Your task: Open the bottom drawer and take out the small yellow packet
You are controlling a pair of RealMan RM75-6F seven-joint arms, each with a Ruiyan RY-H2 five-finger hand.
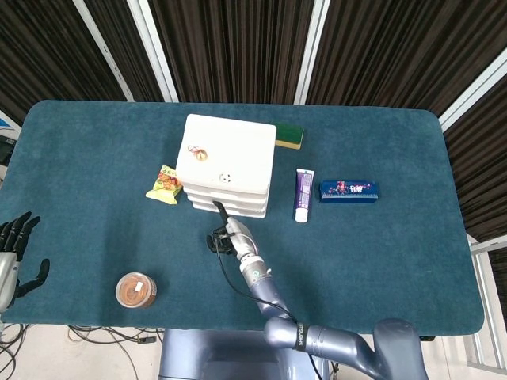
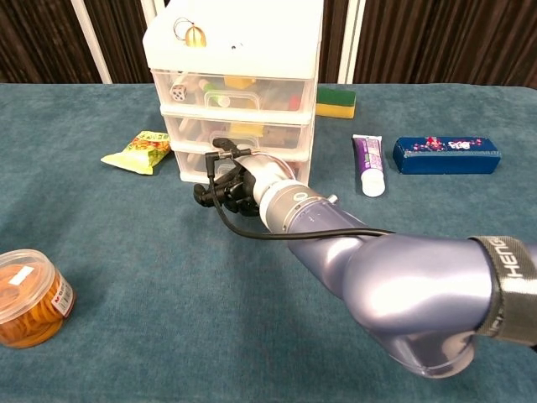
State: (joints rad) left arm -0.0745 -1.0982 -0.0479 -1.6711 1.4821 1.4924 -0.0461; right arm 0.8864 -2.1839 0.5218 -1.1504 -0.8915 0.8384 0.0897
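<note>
The right hand (image 2: 231,180) has its dark fingers (image 2: 220,190) curled at the front of the bottom drawer (image 2: 195,165) of the white plastic drawer unit (image 1: 227,162); whether they grip the handle I cannot tell. Left of them, on the teal desk (image 1: 380,253), lies the small yellow-green packet (image 2: 140,151). The left hand (image 1: 14,253) rests far left, fingers spread.

Both views are evenly and brightly lit from overhead, with only soft, faint shadows on the teal tablecloth (image 1: 380,261). The white drawer unit (image 1: 228,154) top is nearly washed out. The right arm (image 2: 403,294) looms large, slightly soft and glossy in the chest view.
</note>
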